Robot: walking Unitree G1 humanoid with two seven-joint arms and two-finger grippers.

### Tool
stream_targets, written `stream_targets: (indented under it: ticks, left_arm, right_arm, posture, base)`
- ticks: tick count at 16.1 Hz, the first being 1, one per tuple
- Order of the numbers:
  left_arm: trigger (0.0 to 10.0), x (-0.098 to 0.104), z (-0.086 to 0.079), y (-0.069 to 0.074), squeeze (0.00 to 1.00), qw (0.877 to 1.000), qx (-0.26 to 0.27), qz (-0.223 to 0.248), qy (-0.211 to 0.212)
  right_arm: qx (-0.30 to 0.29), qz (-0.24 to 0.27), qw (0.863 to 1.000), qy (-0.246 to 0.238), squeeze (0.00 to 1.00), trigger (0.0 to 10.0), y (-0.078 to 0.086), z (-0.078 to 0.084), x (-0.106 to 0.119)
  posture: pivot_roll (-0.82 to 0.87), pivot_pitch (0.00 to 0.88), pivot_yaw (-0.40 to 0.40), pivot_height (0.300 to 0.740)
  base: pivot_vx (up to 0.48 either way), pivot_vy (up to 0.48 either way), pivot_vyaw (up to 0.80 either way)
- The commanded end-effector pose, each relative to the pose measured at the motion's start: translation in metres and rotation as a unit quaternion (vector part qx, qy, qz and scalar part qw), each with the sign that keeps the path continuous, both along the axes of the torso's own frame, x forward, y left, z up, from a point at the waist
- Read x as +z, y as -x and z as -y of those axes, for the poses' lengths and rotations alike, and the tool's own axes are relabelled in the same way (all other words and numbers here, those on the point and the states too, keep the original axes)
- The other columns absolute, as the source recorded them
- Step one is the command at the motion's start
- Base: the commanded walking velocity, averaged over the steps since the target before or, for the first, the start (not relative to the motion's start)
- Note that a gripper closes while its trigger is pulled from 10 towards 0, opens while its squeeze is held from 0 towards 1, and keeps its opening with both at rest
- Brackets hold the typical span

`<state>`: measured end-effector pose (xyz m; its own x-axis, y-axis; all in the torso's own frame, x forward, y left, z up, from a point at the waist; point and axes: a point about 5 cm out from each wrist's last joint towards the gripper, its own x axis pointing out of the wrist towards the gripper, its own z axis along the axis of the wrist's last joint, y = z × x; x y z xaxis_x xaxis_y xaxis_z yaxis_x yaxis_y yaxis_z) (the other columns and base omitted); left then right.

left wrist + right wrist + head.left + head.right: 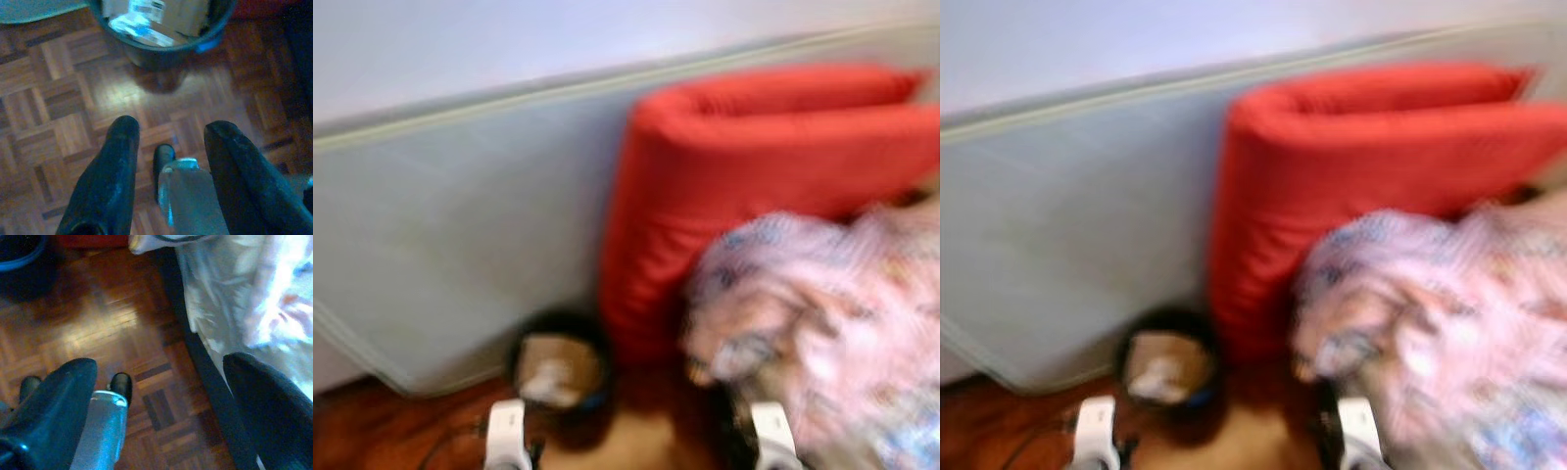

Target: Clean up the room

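A black bin (558, 367) holding cardboard and crumpled paper stands on the parquet floor at the foot of a red folded cushion (754, 166). In the left wrist view the bin (161, 46) lies just ahead of my left gripper (171, 129), which hangs open over the floor with nothing between its fingers. My right gripper (161, 364) is open too, high over the floor beside a pink patterned blanket (244, 289). The blanket (822, 313) is heaped at the right. Both eye views are blurred.
A large grey mattress (460, 225) leans against the wall at the left and behind the bin. The red cushion stands upright between it and the blanket. A dark edge (195, 347) runs under the blanket. Bare parquet (63, 112) lies in front of the bin.
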<state>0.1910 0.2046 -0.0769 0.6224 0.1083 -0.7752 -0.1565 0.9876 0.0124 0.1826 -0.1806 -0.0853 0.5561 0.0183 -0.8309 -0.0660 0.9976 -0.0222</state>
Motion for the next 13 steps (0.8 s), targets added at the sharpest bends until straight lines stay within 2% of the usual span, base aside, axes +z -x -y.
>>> stream_targets:
  ticks: [1, 11, 13]
  left_arm:
    - [10.0, -0.0025, -0.0031, 0.0055, 0.00, 1.000, 0.003, -0.011, -0.003]
    - [10.0, -0.0024, -0.0040, 0.0055, 0.00, 1.000, -0.008, -0.015, -0.012]
    - [10.0, -0.0025, -0.0040, 0.0057, 0.00, 1.000, -0.013, -0.016, -0.015]
  right_arm:
    - [0.004, -0.010, 1.000, -0.004, 0.00, 10.0, 0.0046, -0.0047, -0.0028]
    - [0.006, -0.014, 1.000, -0.003, 0.00, 10.0, 0.0051, -0.0051, -0.0031]
    - [0.006, -0.014, 1.000, -0.002, 0.00, 10.0, 0.0054, -0.0052, -0.0033]
  posture:
    - [-0.02, 0.040, -0.007, 0.740]
    - [-0.02, 0.029, -0.003, 0.740]
    - [-0.02, 0.024, -0.003, 0.740]
  base:
    - [0.000, 0.000, -0.74]
    - [0.000, 0.000, -0.74]
    - [0.000, -0.411, -0.73]
